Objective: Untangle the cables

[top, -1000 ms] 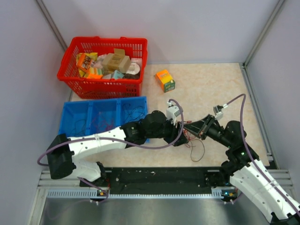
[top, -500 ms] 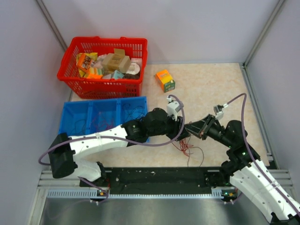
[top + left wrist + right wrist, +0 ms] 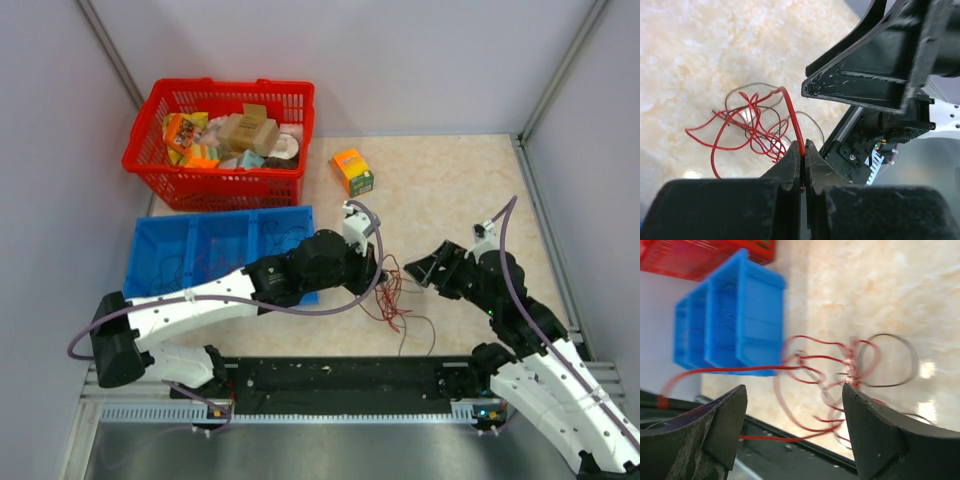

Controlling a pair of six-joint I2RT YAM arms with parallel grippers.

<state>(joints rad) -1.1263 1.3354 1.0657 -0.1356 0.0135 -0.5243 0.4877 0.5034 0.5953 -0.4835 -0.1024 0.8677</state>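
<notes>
The cables (image 3: 394, 303) are a loose tangle of thin red and dark wires on the beige table between my two grippers. My left gripper (image 3: 377, 272) is shut on one red cable strand (image 3: 796, 125), which rises from the tangle (image 3: 747, 127) into its closed tips (image 3: 802, 148). My right gripper (image 3: 422, 271) is open and empty just right of the tangle; its fingers (image 3: 875, 430) stand wide apart above the blurred wires (image 3: 840, 371). One of its fingers also shows in the left wrist view (image 3: 865, 82).
A blue three-compartment bin (image 3: 220, 245) with some wires in it lies left of the tangle and also shows in the right wrist view (image 3: 735, 325). A red basket (image 3: 220, 185) of boxes stands behind it. An orange box (image 3: 352, 170) sits at the back. The black rail (image 3: 340, 375) runs along the near edge.
My right gripper has opened, let go of the wires and drawn back to the right. My left gripper has shifted up and left with the red strand, and the tangle followed leftward.
</notes>
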